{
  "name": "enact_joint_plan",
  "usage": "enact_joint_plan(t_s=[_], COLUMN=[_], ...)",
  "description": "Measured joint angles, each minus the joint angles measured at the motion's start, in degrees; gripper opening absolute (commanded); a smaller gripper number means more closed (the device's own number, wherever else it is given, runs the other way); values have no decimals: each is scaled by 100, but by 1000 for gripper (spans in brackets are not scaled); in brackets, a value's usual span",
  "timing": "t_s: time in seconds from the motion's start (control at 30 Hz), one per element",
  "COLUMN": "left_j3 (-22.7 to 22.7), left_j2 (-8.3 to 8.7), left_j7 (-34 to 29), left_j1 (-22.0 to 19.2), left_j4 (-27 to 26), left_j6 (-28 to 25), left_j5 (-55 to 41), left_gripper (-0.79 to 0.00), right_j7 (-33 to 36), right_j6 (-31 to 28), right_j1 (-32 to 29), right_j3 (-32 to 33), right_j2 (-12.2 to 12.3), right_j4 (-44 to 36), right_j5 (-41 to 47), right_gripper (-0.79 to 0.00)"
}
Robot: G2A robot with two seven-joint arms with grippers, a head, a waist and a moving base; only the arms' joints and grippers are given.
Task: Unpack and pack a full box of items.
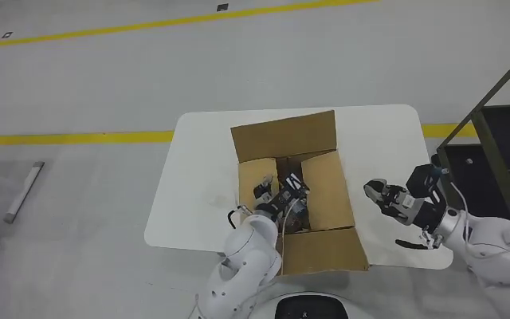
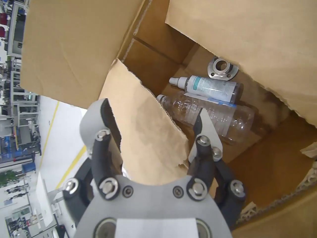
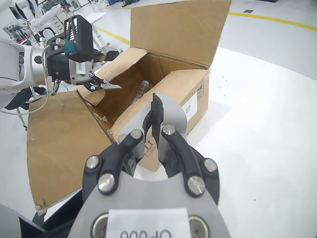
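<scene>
An open cardboard box (image 1: 284, 137) stands mid-table with its flaps spread. On its floor lie a clear plastic bottle (image 2: 218, 117), a white-labelled spray bottle (image 2: 209, 88) and a metal flange (image 2: 222, 68). My left gripper (image 2: 153, 120) is open at the box's near left corner, and the torn side flap (image 2: 146, 134) rises between its fingers without being clamped. The right wrist view shows that same gripper (image 3: 112, 71) straddling the flap (image 3: 118, 63), with the clear bottle (image 3: 140, 91) inside. My right gripper (image 3: 158, 111) is shut on nothing, hovering over the table to the right of the box (image 3: 173, 35).
The white table (image 1: 382, 135) has bare surface to the right of the box and behind it. A dark rack (image 1: 486, 151) stands just off the table's right edge. The box's near flap (image 1: 323, 251) hangs out over the front edge.
</scene>
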Motion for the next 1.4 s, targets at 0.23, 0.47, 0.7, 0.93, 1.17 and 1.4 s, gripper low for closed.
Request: enact_joint_plan(t_s=[0.23,0.47,0.7,0.93,1.17,1.4], left_j3=[-171,-302,-463,-703,-1143,-1659], left_j2=[10,13,-20,-14,41,92], left_j7=[59,187,251,335,375,378], left_j1=[144,237,317,262,233,241], left_j4=[-38,-226,-628,-693,-719,-729], left_j6=[-16,-18,61,98,90,111], left_j5=[44,72,-500,-520,-150,56], left_gripper=[-785,-785,-785,0,0,0], right_j7=[111,162,615,853,864,825], right_j6=[-59,-21,-183,1,81,218], right_j1=[115,228,711,1061,1134,1129], right_j3=[-93,-292,-716,-1144,-1255,-1261], right_j2=[-5,-27,-53,-99,-116,-121], right_j4=[85,71,418,775,853,861], right_j5=[49,131,578,354,374,326], right_gripper=[-785,-785,-785,-785,-785,-785])
